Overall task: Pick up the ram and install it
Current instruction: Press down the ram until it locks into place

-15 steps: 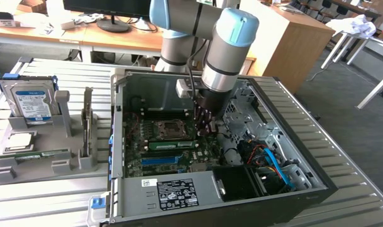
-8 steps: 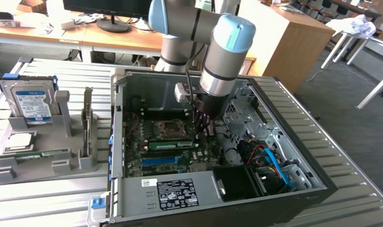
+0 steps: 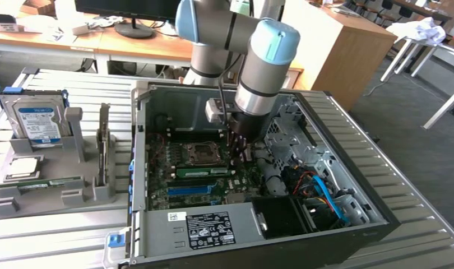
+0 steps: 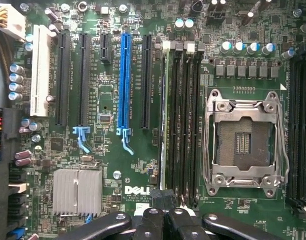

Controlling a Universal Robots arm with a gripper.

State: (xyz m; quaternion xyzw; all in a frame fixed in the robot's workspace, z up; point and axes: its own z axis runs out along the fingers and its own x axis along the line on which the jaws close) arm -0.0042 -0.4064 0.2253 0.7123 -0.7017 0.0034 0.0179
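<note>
The gripper [image 3: 238, 152] is down inside the open computer case [image 3: 347, 185], hanging from the grey-and-blue arm [image 3: 266, 61], and its fingers [image 4: 151, 220] are pressed fully together with nothing clamped between them. In the wrist view the closed black tips [image 4: 163, 196] sit right over one end of the ram [image 4: 166, 120]. Whether they actually press on it, I cannot tell.

The ram stands on its edge in the memory slot farthest from the processor socket [image 4: 243, 142], with empty black slots [image 4: 185, 120] alongside it. From outside, that same ram [image 3: 202, 171] shows as a long green strip, its long axis running across the motherboard [image 3: 184, 180] from the exterior view's left to right. It lies just on the near side of the socket [image 3: 199, 152]. Its right-hand end points toward the gripper, and its flat face is turned toward the near side of the case.

Over on the wrist view there's the long blue card slot [image 4: 124, 80] running parallel to the ram, and a ribbed silver heat sink [image 4: 76, 192] near the gripper's end of the board.

Out on the slatted table [image 3: 63, 246], to the exterior view's left of the case, a grey holder [image 3: 47, 199] carries a hard drive [image 3: 38, 120] standing upright. A square silver processor chip [image 3: 23, 168] lies flat in front of it, and another green stick [image 3: 47, 182] lies just on the near side of that chip.
</note>
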